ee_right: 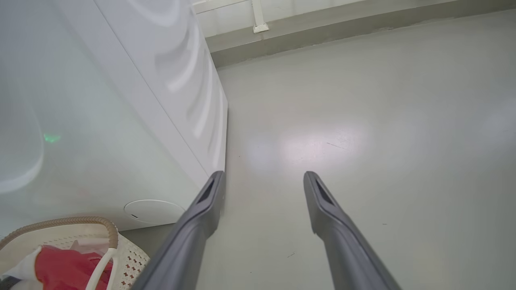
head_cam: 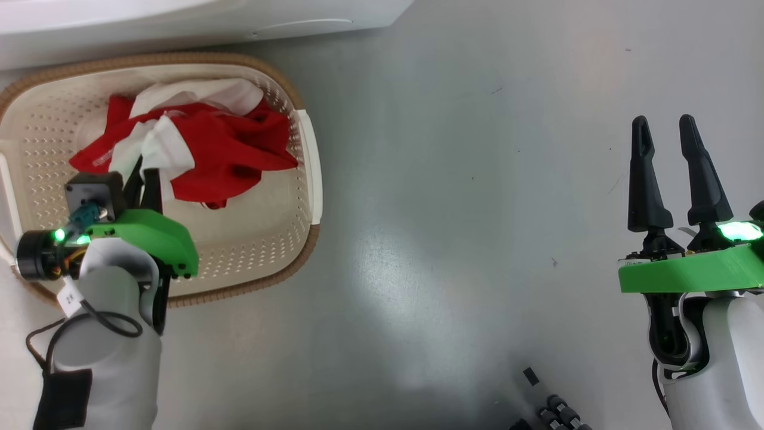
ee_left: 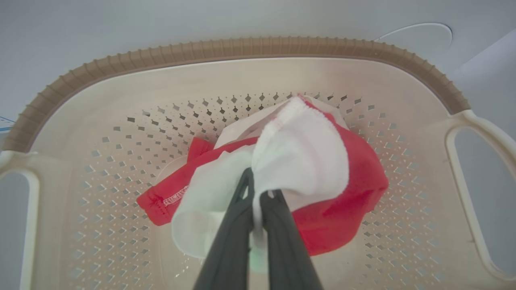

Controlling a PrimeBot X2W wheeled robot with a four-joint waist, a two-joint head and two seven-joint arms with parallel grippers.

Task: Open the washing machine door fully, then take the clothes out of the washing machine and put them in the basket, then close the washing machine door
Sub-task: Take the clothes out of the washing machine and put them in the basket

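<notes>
In cream perforated plastic basket, brown woven-look rim: soft red-and-white fabric clothes, crumpled; left hand clamped on white fold; right hand, fingers apart, above grey floor.

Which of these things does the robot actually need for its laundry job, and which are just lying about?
For the job: clothes, basket, washing machine, left fingers pinching the clothes, open right fingers.
Lying about: black bits on the floor.
</notes>
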